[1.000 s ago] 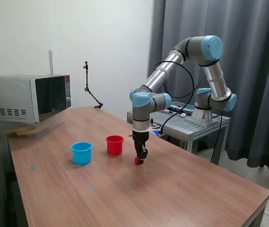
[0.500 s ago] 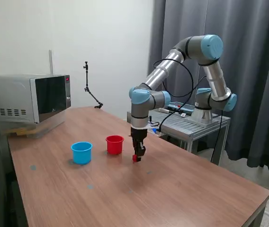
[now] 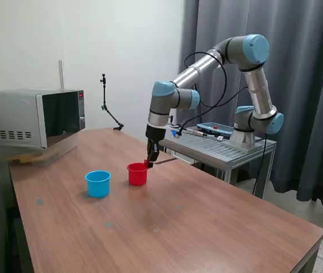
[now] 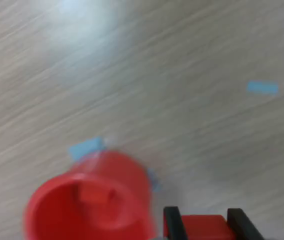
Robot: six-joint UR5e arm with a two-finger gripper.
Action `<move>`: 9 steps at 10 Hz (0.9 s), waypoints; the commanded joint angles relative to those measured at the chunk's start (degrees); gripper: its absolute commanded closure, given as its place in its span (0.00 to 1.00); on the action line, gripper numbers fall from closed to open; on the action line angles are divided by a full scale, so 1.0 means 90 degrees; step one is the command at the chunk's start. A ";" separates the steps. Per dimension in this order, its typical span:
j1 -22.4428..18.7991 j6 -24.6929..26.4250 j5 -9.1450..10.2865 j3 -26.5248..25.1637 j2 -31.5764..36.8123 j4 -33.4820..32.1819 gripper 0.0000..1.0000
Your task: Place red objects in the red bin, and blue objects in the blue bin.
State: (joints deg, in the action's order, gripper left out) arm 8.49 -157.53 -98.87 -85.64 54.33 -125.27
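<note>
My gripper is shut on a small red cube and holds it in the air just above the rim of the red cup, on the side toward the exterior view's right. In the wrist view the two black fingers clamp the red cube beside the red cup, and a second red cube lies inside that cup. The light blue cup stands on the table to the exterior view's left of the red cup. No dark blue cubes are in view.
A microwave stands at the table's far corner on the exterior view's left. A thin black stand is at the back edge. A metal cart holding the arm's base stands behind the wooden table. Small blue tape marks dot the tabletop.
The gripper has lifted the red cube off the table and carried it up and toward the exterior view's left, from beside the red cup to just above its rim.
</note>
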 commanded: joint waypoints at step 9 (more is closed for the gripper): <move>0.0580 0.0189 -0.0069 -0.0103 0.0096 0.0121 1.00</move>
State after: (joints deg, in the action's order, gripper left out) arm 13.56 -155.98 -99.50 -86.48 55.36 -124.40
